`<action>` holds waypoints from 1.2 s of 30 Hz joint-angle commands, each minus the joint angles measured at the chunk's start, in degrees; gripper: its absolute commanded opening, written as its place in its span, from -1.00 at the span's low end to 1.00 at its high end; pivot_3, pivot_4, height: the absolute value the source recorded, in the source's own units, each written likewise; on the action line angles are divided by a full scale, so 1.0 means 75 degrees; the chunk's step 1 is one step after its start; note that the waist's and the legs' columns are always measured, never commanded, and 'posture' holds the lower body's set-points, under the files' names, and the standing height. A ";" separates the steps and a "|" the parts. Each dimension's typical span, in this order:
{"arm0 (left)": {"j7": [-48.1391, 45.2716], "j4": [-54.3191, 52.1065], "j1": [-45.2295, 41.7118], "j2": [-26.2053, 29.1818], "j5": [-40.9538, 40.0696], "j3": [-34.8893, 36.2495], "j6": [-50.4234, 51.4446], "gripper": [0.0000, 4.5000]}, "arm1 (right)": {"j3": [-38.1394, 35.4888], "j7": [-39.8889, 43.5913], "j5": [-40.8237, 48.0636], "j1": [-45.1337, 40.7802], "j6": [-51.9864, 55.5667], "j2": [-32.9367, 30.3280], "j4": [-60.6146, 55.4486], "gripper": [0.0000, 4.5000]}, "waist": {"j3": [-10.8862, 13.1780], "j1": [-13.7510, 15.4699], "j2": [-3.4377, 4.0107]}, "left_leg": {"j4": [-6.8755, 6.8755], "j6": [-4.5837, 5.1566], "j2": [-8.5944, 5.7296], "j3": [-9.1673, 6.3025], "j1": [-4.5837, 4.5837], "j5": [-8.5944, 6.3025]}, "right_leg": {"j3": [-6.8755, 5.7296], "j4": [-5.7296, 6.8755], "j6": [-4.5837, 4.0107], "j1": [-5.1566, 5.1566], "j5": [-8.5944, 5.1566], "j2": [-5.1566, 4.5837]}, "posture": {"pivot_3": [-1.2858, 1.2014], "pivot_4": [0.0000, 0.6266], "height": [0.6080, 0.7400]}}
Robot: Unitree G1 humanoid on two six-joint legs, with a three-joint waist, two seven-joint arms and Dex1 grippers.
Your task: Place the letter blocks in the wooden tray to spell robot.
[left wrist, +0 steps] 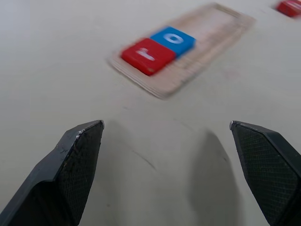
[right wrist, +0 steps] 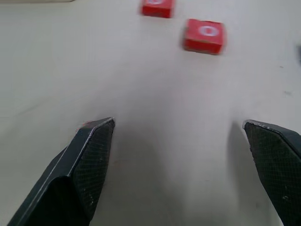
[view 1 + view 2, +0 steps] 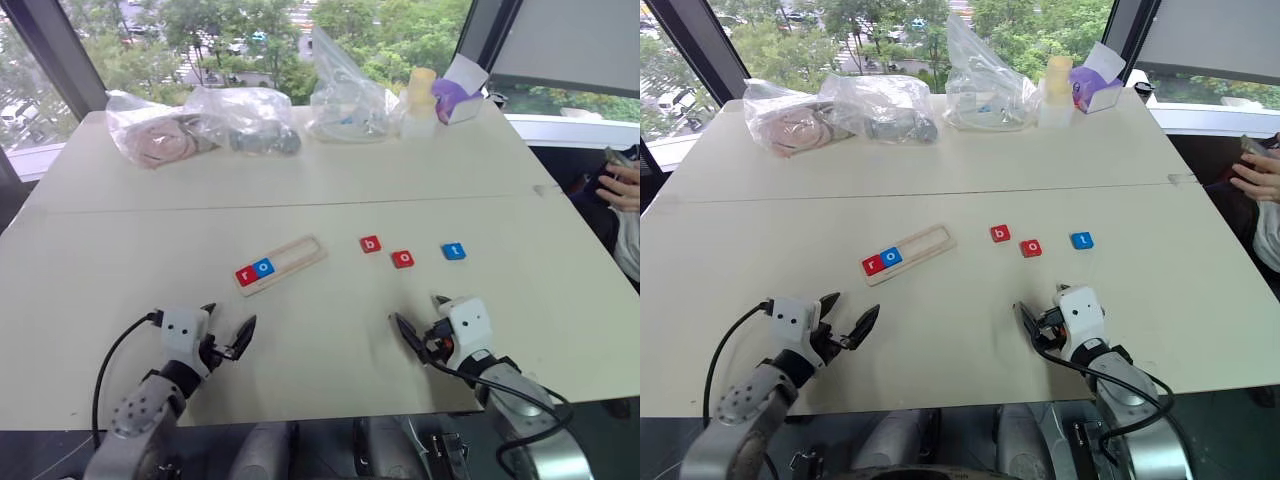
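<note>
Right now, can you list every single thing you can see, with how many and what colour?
wooden tray: 1, pale wood, mid table, angled.
letter blocks in tray: 2, red r, blue o, at its left end.
loose letter blocks: 3, red b, red o, blue t, on the table right of the tray.
plastic bags: 3, clear, far edge.
bottle: 1, pale yellow, far edge.
person's hand: 1, far right.
left claw: black, open, empty.
right claw: black, open, empty.

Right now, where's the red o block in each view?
Left eye: red o block, on the table right of centre, between the red b block and the blue t block.
Right eye: same spot.
Left wrist: not in it.
Right wrist: ahead of the fingers.
Shared landmark: the red b block.
</note>
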 commanded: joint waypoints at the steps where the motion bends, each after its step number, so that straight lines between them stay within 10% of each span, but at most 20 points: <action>1: -0.0791 -0.0198 -0.0403 0.0667 -0.0709 0.0489 0.0375 1.00 | -0.0575 0.1138 0.0967 -0.0152 0.0446 -0.0836 -0.0716 0.98 | 0.0005 0.0014 0.0008 | 0.0006 0.0000 -0.0001 0.0000 0.0000 0.0000 | 0.0000 0.0001 0.0000 0.0003 0.0000 -0.0001 | 0.03 -0.52 1.00; 12: -0.4822 0.3145 -0.3582 0.3398 -0.0482 -0.0315 -0.0489 1.00 | -0.0413 0.2467 0.2626 -0.2453 0.1888 -0.2315 -0.0923 0.98 | 0.0026 0.0035 0.0008 | 0.0003 0.0004 -0.0003 0.0004 -0.0004 0.0002 | -0.0010 0.0001 -0.0035 0.0000 0.0023 0.0002 | 0.03 -0.52 1.00; 22: -0.6225 0.6583 -0.6390 0.2804 0.0781 -0.1579 -0.2187 1.00 | -0.0192 0.1941 0.2853 -0.2902 0.2237 -0.2110 -0.1275 0.98 | 0.0035 -0.0013 -0.0011 | 0.0001 0.0009 -0.0010 0.0009 -0.0028 0.0000 | -0.0001 0.0006 0.0002 -0.0032 0.0045 -0.0002 | 0.03 -0.52 1.00; 36: -0.6164 0.8022 -0.6800 0.1980 0.1492 -0.1875 -0.3074 1.00 | -0.0177 0.1554 0.2783 -0.2795 0.2249 -0.2112 -0.1390 0.98 | 0.0035 0.0013 -0.0013 | 0.0021 0.0010 -0.0011 0.0009 -0.0048 0.0002 | -0.0001 0.0037 0.0005 -0.0054 0.0048 0.0007 | 0.03 -0.52 1.00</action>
